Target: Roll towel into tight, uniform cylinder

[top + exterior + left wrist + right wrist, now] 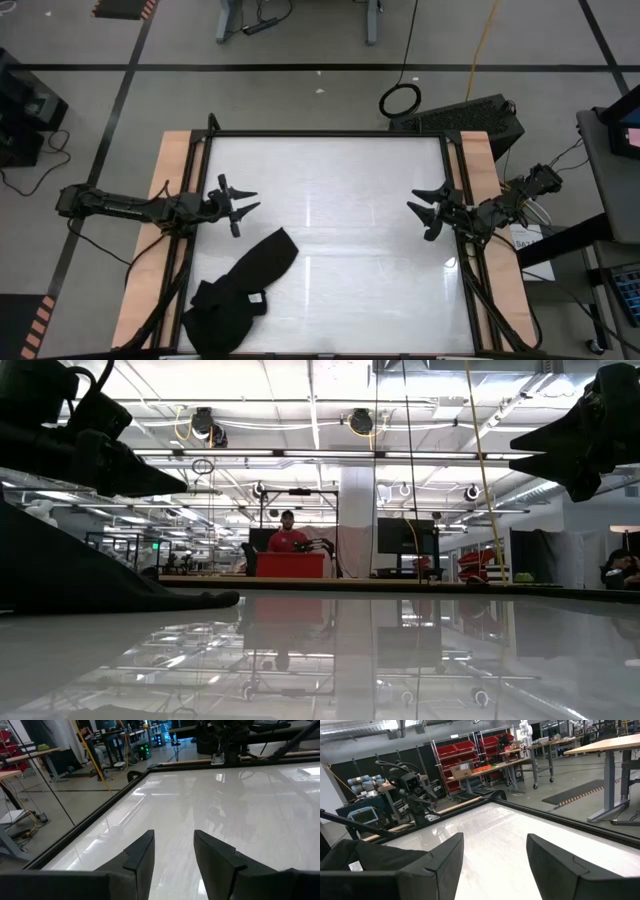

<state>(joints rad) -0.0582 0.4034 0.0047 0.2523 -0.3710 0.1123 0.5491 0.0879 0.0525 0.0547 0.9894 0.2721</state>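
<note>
Glossy white tabletop (330, 200) in workshop, towel (240, 295) crumpled at corner, both arms' jaws spread, empty.

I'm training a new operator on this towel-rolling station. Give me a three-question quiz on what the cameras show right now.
1. True or false: the towel is already rolled into a cylinder.
2. Multiple choice: where does the towel lie in the high view? A) at the table's centre B) near the table's front-left corner, nearer the left arm C) between the right gripper's fingers
3. Short answer: what does each gripper hold?

Key
1. False: it lies crumpled and unrolled, its white tag showing.
2. B
3. Nothing: the left gripper and the right gripper both stand open above the table, clear of the towel.
</note>
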